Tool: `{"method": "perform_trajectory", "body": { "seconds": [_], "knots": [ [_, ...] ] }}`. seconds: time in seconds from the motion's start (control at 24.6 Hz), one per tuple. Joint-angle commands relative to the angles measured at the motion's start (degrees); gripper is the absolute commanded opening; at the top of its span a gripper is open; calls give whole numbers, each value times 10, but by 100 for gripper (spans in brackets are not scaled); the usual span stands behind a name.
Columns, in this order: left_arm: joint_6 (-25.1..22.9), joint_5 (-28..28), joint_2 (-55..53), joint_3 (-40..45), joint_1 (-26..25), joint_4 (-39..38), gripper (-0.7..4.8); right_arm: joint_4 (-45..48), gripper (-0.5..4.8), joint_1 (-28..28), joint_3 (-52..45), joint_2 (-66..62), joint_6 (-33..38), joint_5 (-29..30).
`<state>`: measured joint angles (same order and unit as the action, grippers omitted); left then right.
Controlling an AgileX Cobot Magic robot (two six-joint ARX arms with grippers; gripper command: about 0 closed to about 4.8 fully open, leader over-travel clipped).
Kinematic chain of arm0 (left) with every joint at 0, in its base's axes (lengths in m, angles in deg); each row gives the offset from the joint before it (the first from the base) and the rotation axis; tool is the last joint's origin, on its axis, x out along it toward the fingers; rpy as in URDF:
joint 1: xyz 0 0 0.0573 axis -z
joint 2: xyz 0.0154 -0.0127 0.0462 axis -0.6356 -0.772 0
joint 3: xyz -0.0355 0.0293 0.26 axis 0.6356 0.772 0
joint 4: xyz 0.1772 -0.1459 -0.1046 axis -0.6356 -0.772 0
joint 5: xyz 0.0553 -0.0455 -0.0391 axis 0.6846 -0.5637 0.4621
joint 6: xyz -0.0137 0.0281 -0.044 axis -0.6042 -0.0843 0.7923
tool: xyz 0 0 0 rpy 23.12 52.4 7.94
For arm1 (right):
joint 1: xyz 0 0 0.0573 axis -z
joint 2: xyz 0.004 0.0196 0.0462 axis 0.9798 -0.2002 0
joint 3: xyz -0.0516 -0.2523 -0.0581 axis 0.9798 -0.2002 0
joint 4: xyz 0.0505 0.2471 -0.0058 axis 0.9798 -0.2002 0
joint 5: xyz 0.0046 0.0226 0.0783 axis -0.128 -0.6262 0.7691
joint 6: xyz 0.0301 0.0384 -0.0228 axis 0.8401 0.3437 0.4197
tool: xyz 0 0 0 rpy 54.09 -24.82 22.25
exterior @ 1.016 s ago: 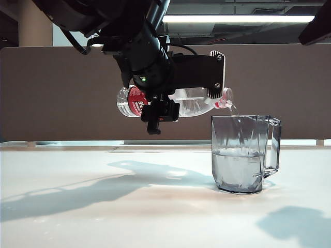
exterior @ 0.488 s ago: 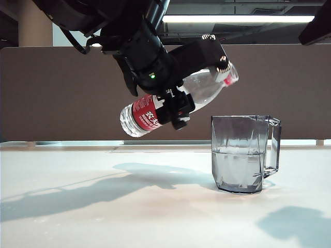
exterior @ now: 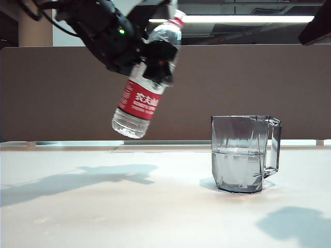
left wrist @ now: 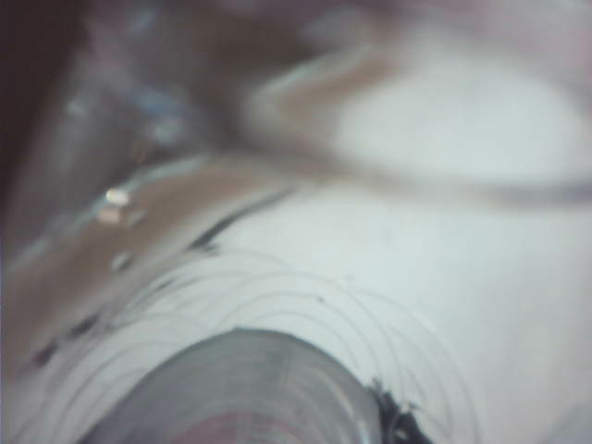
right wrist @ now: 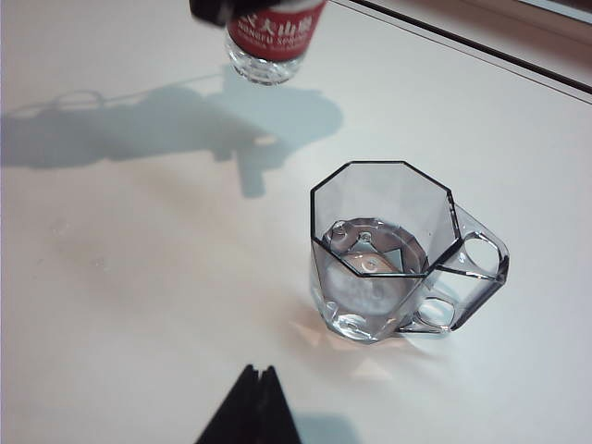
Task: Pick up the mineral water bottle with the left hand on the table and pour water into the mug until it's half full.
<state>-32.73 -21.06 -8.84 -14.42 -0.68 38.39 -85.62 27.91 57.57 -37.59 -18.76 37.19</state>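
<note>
The mineral water bottle (exterior: 139, 98) hangs high over the table (exterior: 103, 212), left of the mug (exterior: 240, 155). It is tilted, neck up and to the right, base down, with a little water in its base. My left gripper (exterior: 159, 62) is shut on its clear body above the red label. The left wrist view is blurred; only the bottle's rounded side (left wrist: 250, 388) shows. The smoky faceted mug (right wrist: 384, 250) stands upright, about half full of water, its handle away from the bottle. My right gripper (right wrist: 257, 372) is shut and empty, hovering near the mug; the bottle's base (right wrist: 268, 32) shows beyond.
A brown partition wall (exterior: 248, 82) runs behind the table's far edge (exterior: 155, 147). A dark part of the right arm (exterior: 316, 26) shows in the exterior view's upper right corner. Shadows of the arms lie on the white tabletop.
The left gripper rolled the bottle from lying level, mouth over the mug, to neck-up, and carried it up and left, away from the mug. The right gripper kept still.
</note>
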Motion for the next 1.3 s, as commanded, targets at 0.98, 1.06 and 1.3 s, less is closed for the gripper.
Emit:
{"method": "perform_trajectory", "body": {
  "seconds": [0.98, 1.06, 1.3],
  "knots": [
    [177, -53, 128, 259, -76, 198, 264, 10, -2, -1, 4, 0, 2, 1],
    [177, -37, 128, 261, -76, 198, 264, 10, -2, -1, 4, 0, 2, 1],
    [177, 34, 126, 273, -76, 225, 264, 10, -2, -1, 4, 0, 2, 1]
  ]
}}
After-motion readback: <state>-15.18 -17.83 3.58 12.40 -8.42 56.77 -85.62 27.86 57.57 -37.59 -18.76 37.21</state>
